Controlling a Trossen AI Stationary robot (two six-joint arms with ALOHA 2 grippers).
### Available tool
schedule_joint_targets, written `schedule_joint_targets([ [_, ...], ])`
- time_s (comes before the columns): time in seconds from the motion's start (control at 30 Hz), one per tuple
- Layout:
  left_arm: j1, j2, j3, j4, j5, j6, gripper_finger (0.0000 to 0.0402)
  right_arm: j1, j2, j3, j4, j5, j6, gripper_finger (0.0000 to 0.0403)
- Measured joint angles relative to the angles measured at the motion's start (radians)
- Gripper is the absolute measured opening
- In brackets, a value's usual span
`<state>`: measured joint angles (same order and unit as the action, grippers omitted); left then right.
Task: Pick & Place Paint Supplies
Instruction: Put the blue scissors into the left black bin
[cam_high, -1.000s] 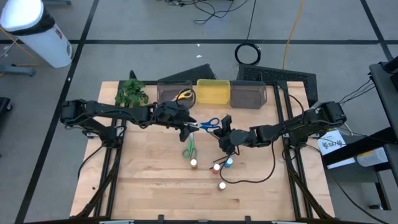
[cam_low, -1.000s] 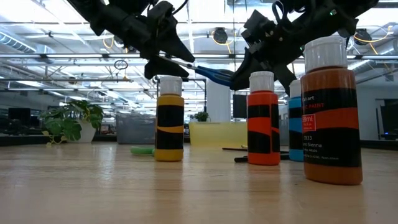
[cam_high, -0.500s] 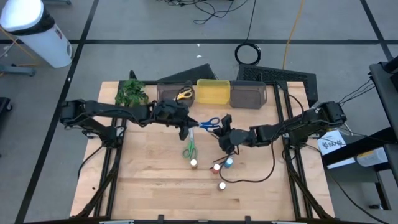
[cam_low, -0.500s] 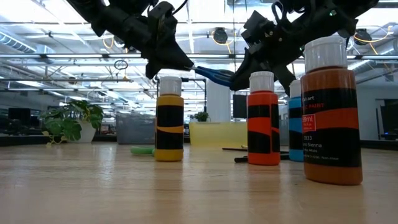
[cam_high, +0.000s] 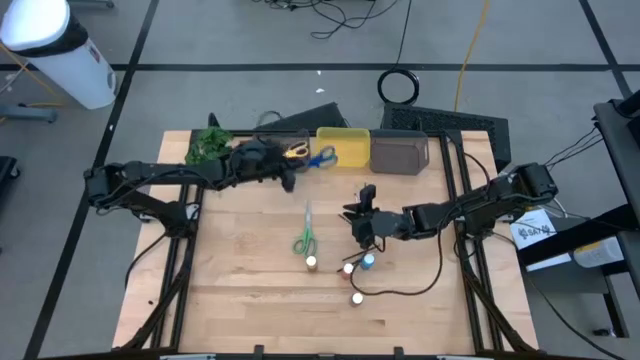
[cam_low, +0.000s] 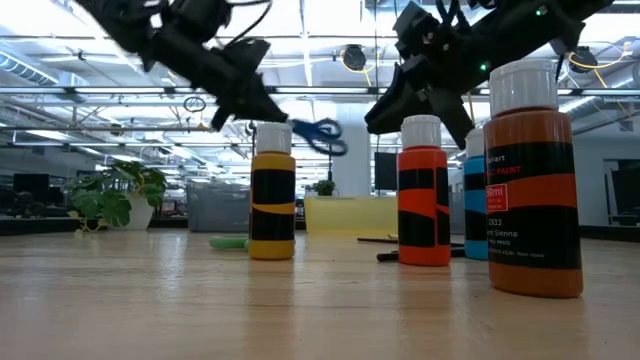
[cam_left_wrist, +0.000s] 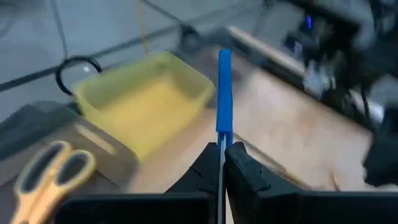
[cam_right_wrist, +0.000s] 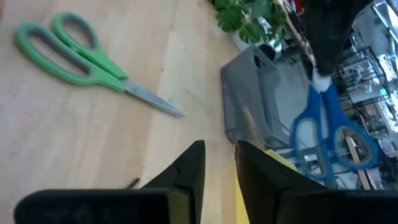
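My left gripper (cam_high: 296, 172) hangs over the far part of the table by the bins, shut on the blue scissors (cam_high: 320, 157). Their handles reach over the edge between the left grey bin (cam_high: 268, 147) and the yellow bin (cam_high: 345, 147). My right gripper (cam_high: 352, 213) stands open above mid-table with nothing between its fingers (cam_right_wrist: 194, 163). Green scissors (cam_high: 305, 238) lie flat on the wood. Yellow scissors (cam_high: 295, 151) lie in the left grey bin. Several small paint bottles (cam_high: 349, 268) stand upright near the table's middle, with thin dark brushes (cam_low: 392, 256) lying beside them. My left gripper pinches the blue scissors' shut blades (cam_left_wrist: 221, 144) between its two fingers. The fingers come from the table's left, slanting a little downward, and lie along the blades. The scissors stick out past the fingertips with the blue handles (cam_left_wrist: 224, 87) foremost, lifted clear of the table and bins.
A second grey bin (cam_high: 400, 152) stands right of the yellow one at the far edge. A green plant (cam_high: 208, 148) sits at the far left corner. A black cable (cam_high: 400, 290) loops over the wood near the bottles. Bare wood lies along the near edge.
My left gripper has shut on the blue scissors' blades and swung toward the table's far left, carrying them from mid-table to above the bins. My right gripper has opened and let go of the scissors' handles, staying where it was.
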<state>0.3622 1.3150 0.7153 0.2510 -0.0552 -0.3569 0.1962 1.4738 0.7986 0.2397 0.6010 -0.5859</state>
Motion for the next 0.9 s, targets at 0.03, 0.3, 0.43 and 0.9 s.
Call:
schedule_joint_targets([
  [0.03, 0.029, -0.002, -0.032, 0.076, 0.007, -0.024, 0.0009, -0.001, 0.000, 0.000, -0.001, 0.000, 0.001, 0.0078],
  [0.3, 0.204, -0.005, -0.279, 0.399, 0.128, -0.226, 0.0010, -0.001, 0.000, -0.001, 0.040, 0.000, 0.002, 0.0073],
  [0.43, 0.239, -0.002, -0.319, 0.388, 0.112, -0.242, 0.0009, -0.001, 0.000, -0.001, 0.048, 0.000, 0.001, 0.0074],
  [0.9, 0.266, -0.003, -0.336, 0.332, 0.054, -0.260, 0.0014, -0.001, 0.000, -0.001, 0.048, 0.000, -0.001, 0.0073],
])
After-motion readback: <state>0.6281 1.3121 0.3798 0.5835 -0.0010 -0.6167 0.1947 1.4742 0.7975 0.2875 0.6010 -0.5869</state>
